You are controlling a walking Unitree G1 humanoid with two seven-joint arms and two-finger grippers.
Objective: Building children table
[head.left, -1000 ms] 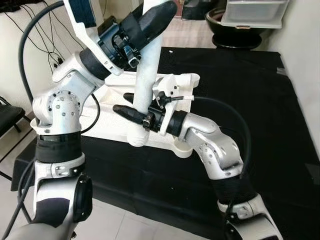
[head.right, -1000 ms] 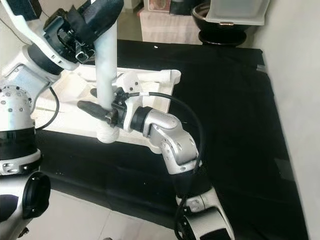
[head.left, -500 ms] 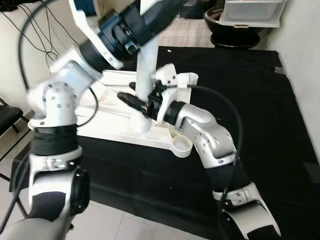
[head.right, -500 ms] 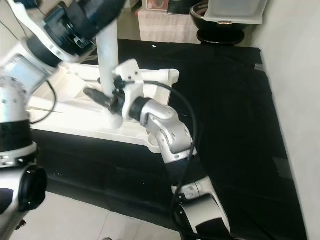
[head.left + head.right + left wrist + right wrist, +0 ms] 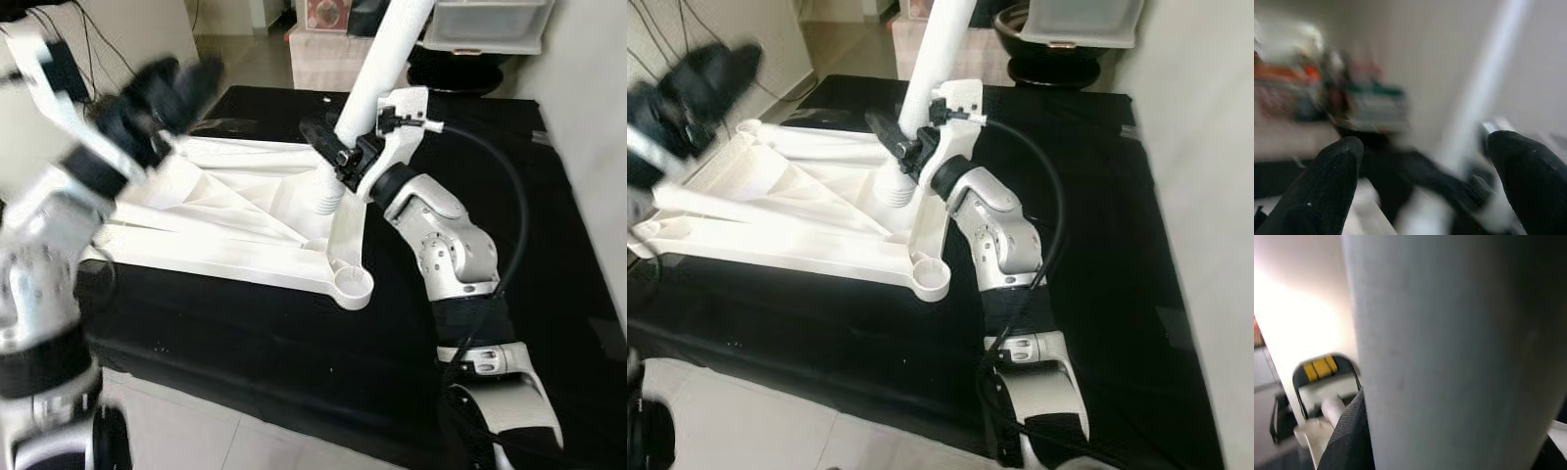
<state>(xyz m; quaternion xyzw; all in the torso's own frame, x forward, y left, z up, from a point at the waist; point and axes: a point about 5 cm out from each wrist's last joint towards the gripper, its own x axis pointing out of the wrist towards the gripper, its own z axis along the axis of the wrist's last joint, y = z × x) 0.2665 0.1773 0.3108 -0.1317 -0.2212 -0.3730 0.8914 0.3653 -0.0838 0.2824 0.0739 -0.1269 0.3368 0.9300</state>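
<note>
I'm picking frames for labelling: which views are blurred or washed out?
Left and right eye views: the left gripper and its arm smear with motion, while the right gripper on the white leg stays sharp. Left wrist view: blurred throughout. Right wrist view: leg too close, bright glare behind.

silver jointed right arm (image 5: pixel 446 235) | black rubber cuffs | black cable looped from wrist | black two-fingered right tool (image 5: pixel 331 147)
</note>
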